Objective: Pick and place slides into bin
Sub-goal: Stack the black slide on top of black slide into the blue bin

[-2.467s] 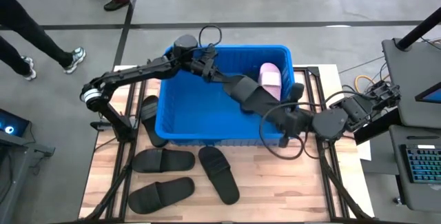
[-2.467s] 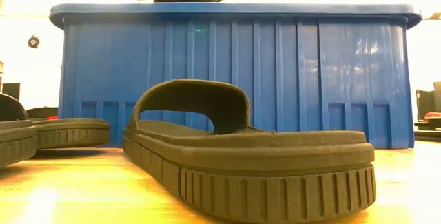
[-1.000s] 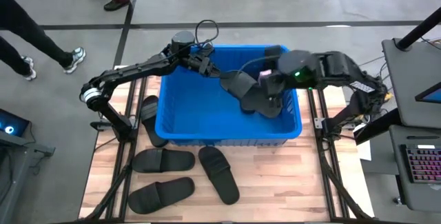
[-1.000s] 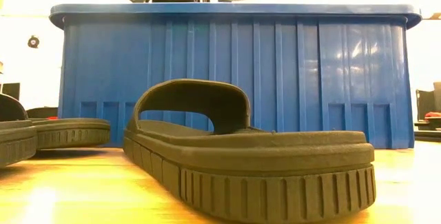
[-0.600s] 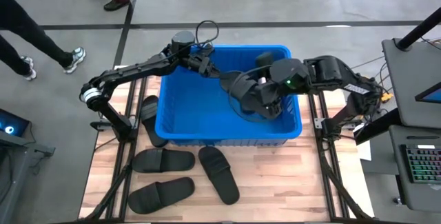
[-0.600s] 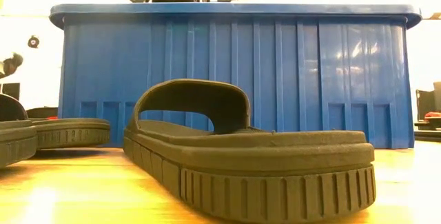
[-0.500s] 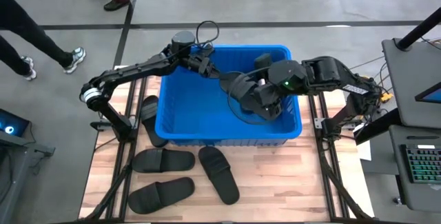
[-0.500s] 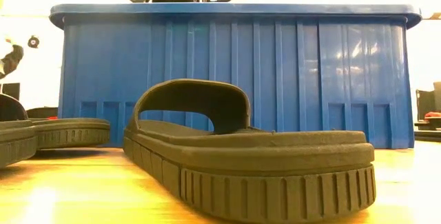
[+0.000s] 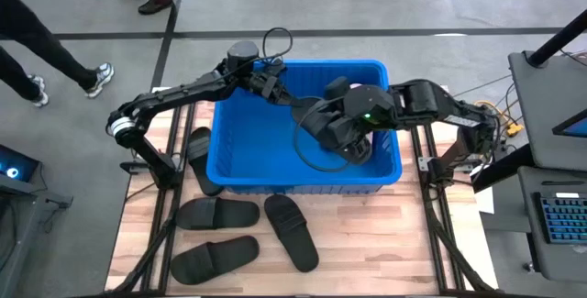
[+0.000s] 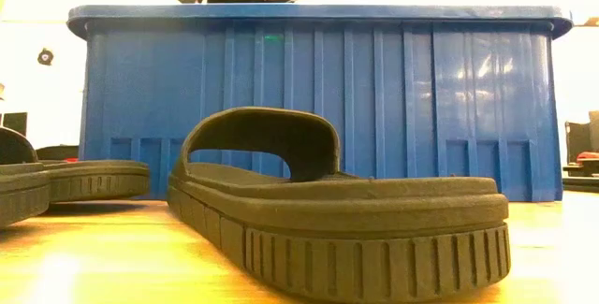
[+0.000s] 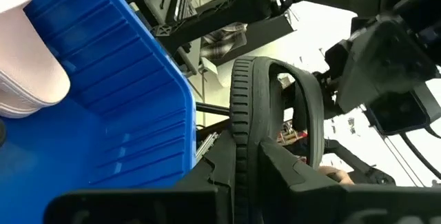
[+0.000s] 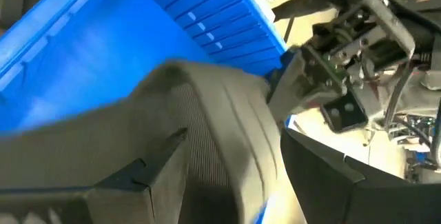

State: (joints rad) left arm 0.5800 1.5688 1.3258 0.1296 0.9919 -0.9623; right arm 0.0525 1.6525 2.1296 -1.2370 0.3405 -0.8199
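Over the large bright blue ribbed plastic bin (image 9: 229, 165), I see my left gripper (image 9: 292, 104) clamping one matte black slide (image 9: 316, 116) and my right gripper part open around it.

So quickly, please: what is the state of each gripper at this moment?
Left gripper: closed on a black slide, held over the bin.
Right gripper: part open around the same black slide, over the bin.

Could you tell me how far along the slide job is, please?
Done: a pink slide lies in the bin. In hand: the left gripper holds a black slide over the bin, right gripper alongside. Left: several black slides on the table.
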